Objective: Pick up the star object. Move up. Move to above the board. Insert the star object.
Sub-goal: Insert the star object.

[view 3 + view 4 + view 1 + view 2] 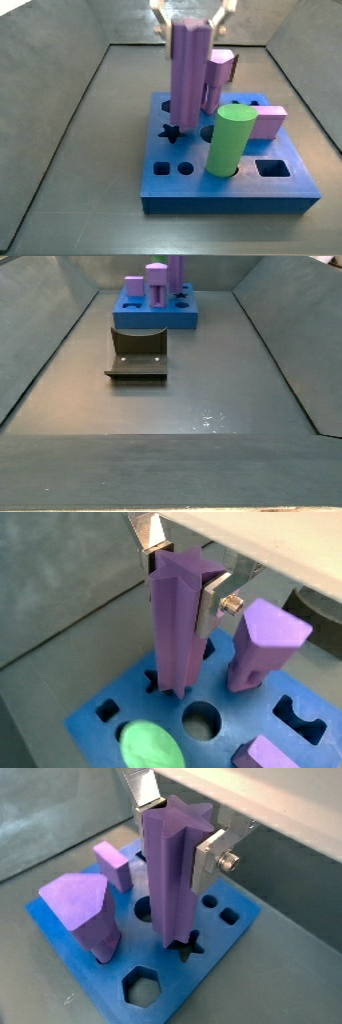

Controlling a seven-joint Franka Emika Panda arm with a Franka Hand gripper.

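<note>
The star object (177,622), a tall purple ridged prism, stands upright between my gripper's (185,574) silver fingers, which are shut on its upper end. Its lower end hovers near the star-shaped hole of the blue board (104,719); dark points of the hole show around its base (191,948). The gripper (178,830) is straight above the board (80,973). In a side view the star object (187,70) rises over the board (227,192), with the gripper (190,12) at its top. A far side view shows the board (134,318) and star object (175,278) small.
A lilac-pink peg (267,637) with a wide head, a green cylinder (231,140) and a short pink block (269,121) stand in other holes of the board. Hexagon, square and round holes are open. The fixture (138,353) stands on the floor before the board. Grey walls surround the floor.
</note>
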